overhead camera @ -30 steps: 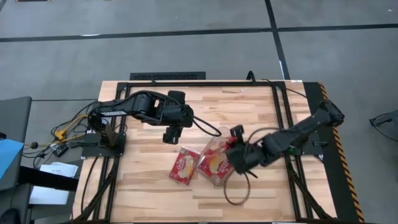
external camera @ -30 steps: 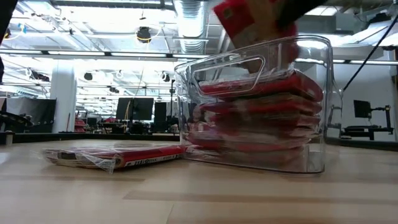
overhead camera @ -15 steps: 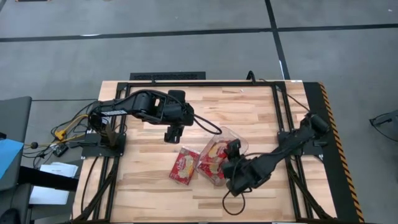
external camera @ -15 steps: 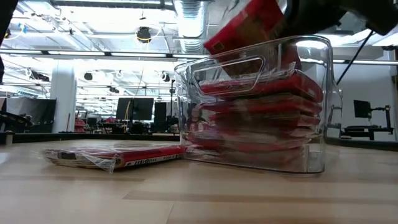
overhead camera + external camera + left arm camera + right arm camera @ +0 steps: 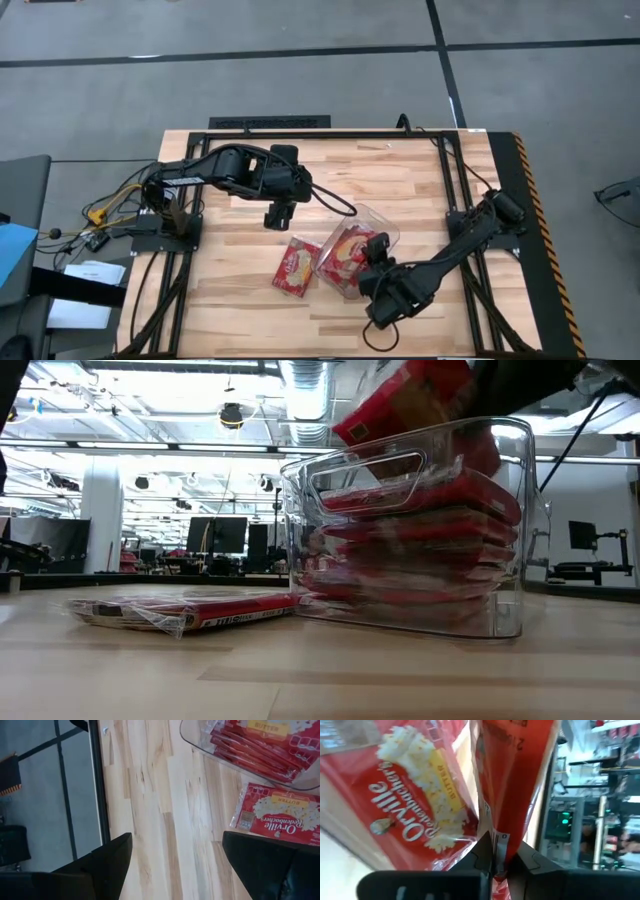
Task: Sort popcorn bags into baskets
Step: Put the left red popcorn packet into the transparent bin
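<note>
A clear basket (image 5: 385, 222) stands mid-table, with several red popcorn bags stacked flat inside it (image 5: 410, 550). My right gripper (image 5: 372, 252) is at the basket's near right side, shut on one more popcorn bag (image 5: 410, 400). That bag tilts over the basket's top. Another popcorn bag (image 5: 294, 268) lies flat on the wood just left of the basket, also seen in the left wrist view (image 5: 280, 815). My left gripper (image 5: 275, 217) hovers open above the table, beyond the loose bag, with nothing between its fingers. My right gripper pinches the bag's sealed end edge (image 5: 496, 837) between its two fingers. The fingers slant down toward the basket from the table's near right. The bag (image 5: 515, 770) stands edge-on away from the fingers. It tilts above the stacked bags, its far end over the basket's rim (image 5: 400, 435).
A black metal frame (image 5: 330, 133) runs round the table's back and sides. Cables loop from my arms above the wood beside the basket (image 5: 340, 208) and near the front edge (image 5: 380, 330). Bare wood lies left of the loose bag and along the near edge.
My right arm has swung toward the table's near edge and sunk, still shut on the bag. The bag has come down from above the basket to tilt across its top.
</note>
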`<action>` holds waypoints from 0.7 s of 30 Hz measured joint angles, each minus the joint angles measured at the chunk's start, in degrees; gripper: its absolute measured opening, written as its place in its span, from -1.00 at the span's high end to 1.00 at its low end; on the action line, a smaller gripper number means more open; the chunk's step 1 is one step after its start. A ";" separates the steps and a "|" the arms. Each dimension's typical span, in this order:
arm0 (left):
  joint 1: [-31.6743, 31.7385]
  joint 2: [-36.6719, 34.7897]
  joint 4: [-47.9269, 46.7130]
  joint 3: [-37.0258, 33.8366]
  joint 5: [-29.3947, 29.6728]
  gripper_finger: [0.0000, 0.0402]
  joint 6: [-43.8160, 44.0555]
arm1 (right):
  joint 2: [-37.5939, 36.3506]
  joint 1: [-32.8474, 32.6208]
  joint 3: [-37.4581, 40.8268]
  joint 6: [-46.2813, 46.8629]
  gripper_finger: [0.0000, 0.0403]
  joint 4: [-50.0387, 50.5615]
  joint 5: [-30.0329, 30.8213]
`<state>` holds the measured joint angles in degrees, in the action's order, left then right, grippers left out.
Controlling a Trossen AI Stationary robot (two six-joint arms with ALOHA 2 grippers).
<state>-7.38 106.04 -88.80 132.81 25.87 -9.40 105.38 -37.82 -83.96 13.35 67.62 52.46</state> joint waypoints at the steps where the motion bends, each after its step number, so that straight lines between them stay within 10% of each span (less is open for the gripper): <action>1: 0.00 0.00 0.00 0.00 0.00 -0.50 -0.03 | -0.02 -0.05 0.00 0.16 0.75 -0.04 -0.53; 21: 0.00 0.00 3.15 0.00 0.00 -0.50 3.66 | -0.02 -1.55 0.00 0.27 0.39 0.86 -12.41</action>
<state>-7.38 106.04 -85.65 132.81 25.87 -5.74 105.36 -39.37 -83.96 13.61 68.48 40.06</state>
